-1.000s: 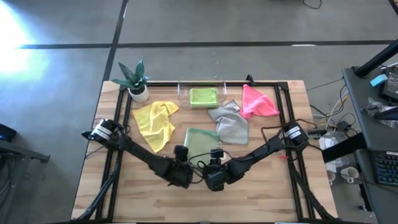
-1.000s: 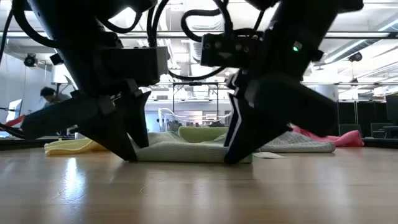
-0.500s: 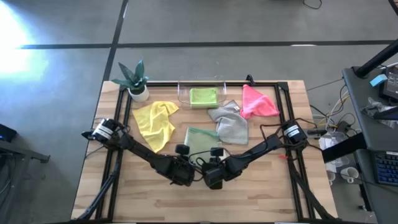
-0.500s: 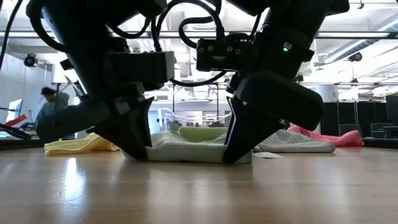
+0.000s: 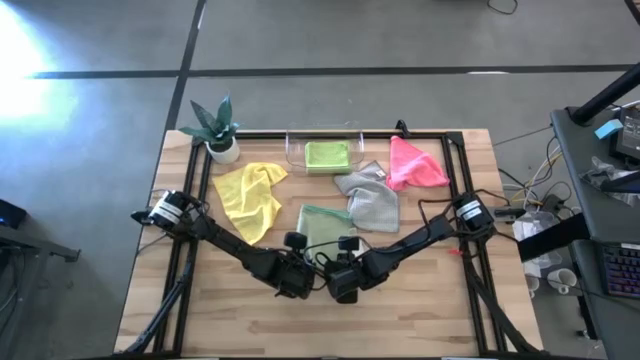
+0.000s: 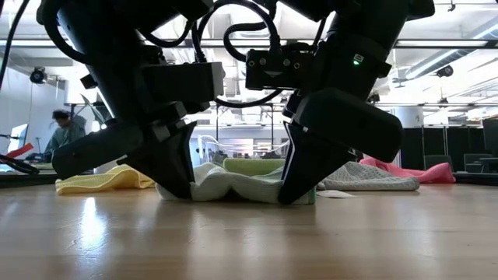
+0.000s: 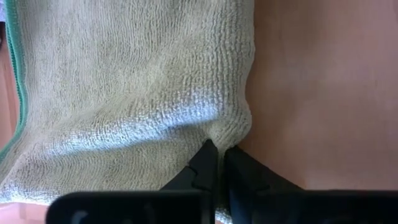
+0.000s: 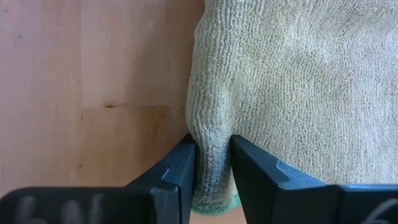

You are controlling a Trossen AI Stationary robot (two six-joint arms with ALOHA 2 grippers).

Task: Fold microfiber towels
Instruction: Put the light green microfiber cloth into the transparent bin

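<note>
The pale sage green towel lies flat on the table's middle. Both grippers stand at its near edge. My left gripper is shut on its near left corner, and my right gripper is still part open round its near right corner. In the low view the cloth humps up between the left gripper and the right gripper. The yellow towel, the grey towel and the pink towel lie crumpled farther back. The lime green towel lies folded in the clear tray. My left gripper pinches the sage towel's near edge close to its near left corner between its two fingers, coming from above. The cloth puckers at the fingertips; the rest lies on the table. My right gripper has a raised pucker of the near edge close to the near right corner, between the two fingers, from above. The towel's body lies on the wood.
A potted plant stands at the far left corner. A black frame runs round the tabletop. Bare wood lies between the grippers and the near edge. A person shows in the room behind.
My left gripper has shut on the towel's near left corner and edged toward the right gripper. The towel's near edge, flat a second ago, now humps up between the two grippers; its far part has stayed where it was.
</note>
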